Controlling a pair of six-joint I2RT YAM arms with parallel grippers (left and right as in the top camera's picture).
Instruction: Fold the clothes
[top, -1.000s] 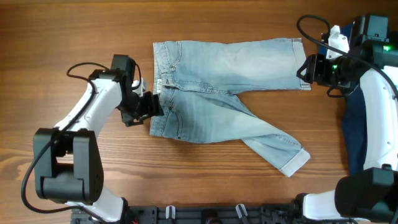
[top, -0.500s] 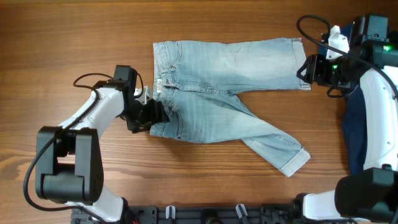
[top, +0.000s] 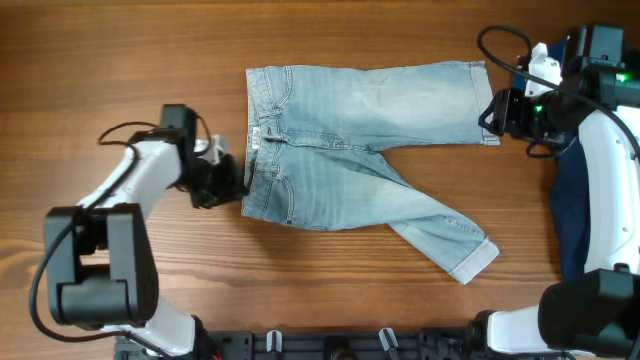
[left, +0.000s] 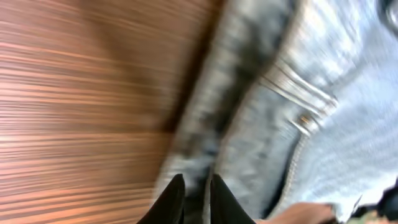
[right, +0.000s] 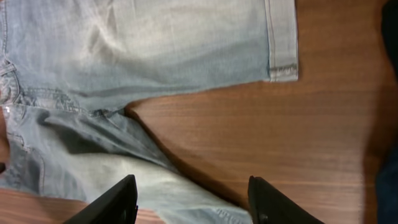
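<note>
Wooden table (top: 120, 60), brown grain. Lying flat mid-table: jeans (top: 350, 150), waistband facing left, one leg stretching right, other angling toward the near right corner. Left gripper (top: 228, 182) pinching the waistband edge, fingers (left: 168, 202) nearly together on denim. Right gripper (top: 492, 112) hovering beside upper leg's cuff, jaws apart, holding nothing. Dark garment (top: 572, 215) lying at far right.

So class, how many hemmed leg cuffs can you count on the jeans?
2: one cuff at the upper right near the right gripper, the other cuff at the lower right of the jeans.
</note>
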